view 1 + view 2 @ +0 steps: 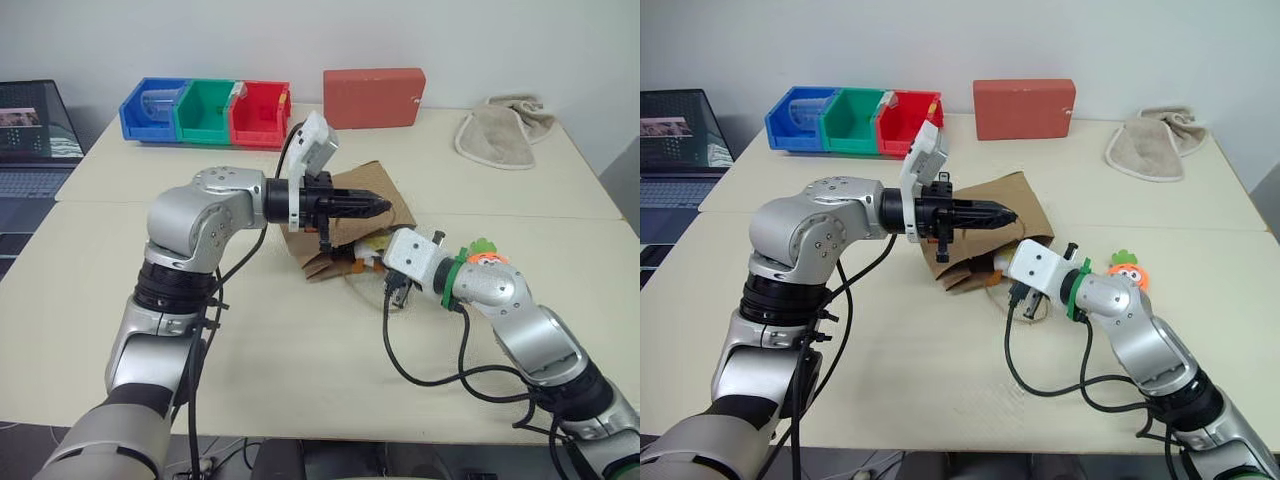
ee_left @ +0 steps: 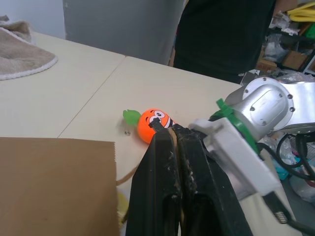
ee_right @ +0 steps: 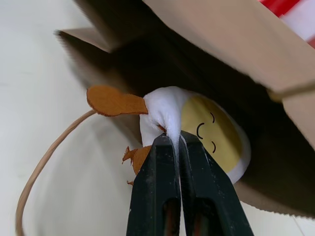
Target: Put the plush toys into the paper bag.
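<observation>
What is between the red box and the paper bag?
Just bare table between the red box and the paper bag, as the right eye view shows.

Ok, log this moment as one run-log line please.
left gripper: shut on paper bag handle | right gripper: shut on egg toy at bag mouth | carrot toy: on table

We see the white-and-yellow egg toy (image 3: 197, 129) pinched between our right jaws, at the brown paper bag's (image 1: 1015, 205) open mouth. The orange carrot toy (image 2: 153, 125) lies on the table just beyond our left jaws' tips.
</observation>
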Motion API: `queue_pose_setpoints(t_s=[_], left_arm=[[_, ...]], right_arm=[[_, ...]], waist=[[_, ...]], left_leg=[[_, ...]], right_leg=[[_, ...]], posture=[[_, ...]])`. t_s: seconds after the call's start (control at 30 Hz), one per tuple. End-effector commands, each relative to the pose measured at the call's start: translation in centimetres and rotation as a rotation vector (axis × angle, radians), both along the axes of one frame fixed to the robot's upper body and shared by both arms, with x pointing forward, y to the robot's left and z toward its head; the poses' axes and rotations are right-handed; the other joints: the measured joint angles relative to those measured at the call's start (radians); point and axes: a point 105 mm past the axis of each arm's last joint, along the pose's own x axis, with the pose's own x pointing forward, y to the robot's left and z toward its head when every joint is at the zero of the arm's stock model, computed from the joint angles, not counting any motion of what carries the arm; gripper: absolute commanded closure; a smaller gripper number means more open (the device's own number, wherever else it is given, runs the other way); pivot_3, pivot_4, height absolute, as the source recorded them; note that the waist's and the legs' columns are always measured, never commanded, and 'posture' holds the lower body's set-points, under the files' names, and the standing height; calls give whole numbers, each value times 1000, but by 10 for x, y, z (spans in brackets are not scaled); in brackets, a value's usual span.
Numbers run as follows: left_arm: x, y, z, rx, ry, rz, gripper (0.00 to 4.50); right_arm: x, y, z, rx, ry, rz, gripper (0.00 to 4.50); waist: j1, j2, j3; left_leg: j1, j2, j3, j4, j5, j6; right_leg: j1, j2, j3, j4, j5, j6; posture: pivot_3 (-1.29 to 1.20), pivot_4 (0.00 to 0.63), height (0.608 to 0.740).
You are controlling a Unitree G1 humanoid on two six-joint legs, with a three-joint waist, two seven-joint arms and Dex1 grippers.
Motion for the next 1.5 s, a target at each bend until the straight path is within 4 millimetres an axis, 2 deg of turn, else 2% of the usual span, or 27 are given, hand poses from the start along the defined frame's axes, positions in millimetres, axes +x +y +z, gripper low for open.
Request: queue_pose_setpoints(t_s=[0.03,0.1,0.2,0.27,0.53,0.7,0.83,0.97,1.07,1.13,1.27,1.37,1.47,1.5], left_arm=[[-6,0,16,-38,-24,-25,4500],[-8,0,17,-39,-17,-33,4500],[-9,-1,15,-36,-3,-41,4500],[-9,-1,15,-36,-2,-40,4500],[-6,-2,16,-49,10,-25,4500],[2,-4,17,-59,0,24,4500],[1,-8,14,-53,-3,17,4500],[1,-10,12,-52,-5,15,4500],[0,-10,10,-46,-7,10,4500],[-1,-10,10,-43,-10,8,4500],[-1,-9,10,-40,-10,7,4500],[-1,-8,9,-38,-11,7,4500],[-1,-7,9,-37,-12,8,4500],[-1,-7,10,-36,-13,9,4500]], right_arm=[[8,0,15,23,-93,-43,4466],[11,0,14,30,-99,-67,4466],[18,-3,17,67,-127,-124,3781],[19,-3,17,65,-140,-132,3137],[19,-1,19,58,-203,-135,77],[-5,2,30,81,-133,-17,28],[-27,-6,41,83,-80,55,28],[-55,-13,42,64,-5,131,28],[-77,-35,30,0,103,118,28],[-82,-44,26,-36,131,102,28],[-93,-102,6,-181,226,-89,28],[-89,-131,-5,-248,222,-199,28],[-85,-146,-11,-293,192,-242,28],[-78,-149,-14,-297,164,-264,296]], waist=[[0,0,0],[0,0,0],[-1,0,0],[0,0,0],[-1,0,0],[1,0,0],[1,0,0],[2,0,0],[5,0,0],[5,0,0],[6,0,0],[3,0,1],[-1,0,1],[-2,0,1]], left_leg=[[0,0,0,0,0,0],[0,0,0,0,0,0],[0,0,0,0,0,0],[0,0,0,0,0,-1],[0,0,0,0,0,-1],[-1,0,0,0,0,-1],[-1,0,0,0,0,0],[0,0,-1,-1,0,0],[0,-1,-1,0,-1,2],[-1,-1,-1,0,-1,2],[1,-1,-1,0,-2,3],[2,-1,0,0,-2,3],[3,-1,1,0,-2,3],[3,-1,1,0,-2,3]], right_leg=[[0,0,0,0,0,0],[0,0,0,0,0,0],[0,0,0,0,0,0],[-1,0,0,0,0,0],[-1,0,0,0,0,0],[-1,0,0,0,0,0],[0,0,0,0,0,0],[0,0,-1,0,0,0],[1,0,-1,-1,0,0],[1,0,-1,-2,0,0],[3,0,-1,-3,0,0],[5,0,0,-4,0,0],[6,0,1,-4,0,0],[6,0,2,-4,0,0]], posture=[[0,150,740],[0,150,740],[0,150,740],[0,150,740],[0,150,740],[0,150,740],[0,150,740],[0,150,740],[0,150,740],[0,150,740],[0,150,740],[0,150,740],[0,150,740],[0,150,740]])
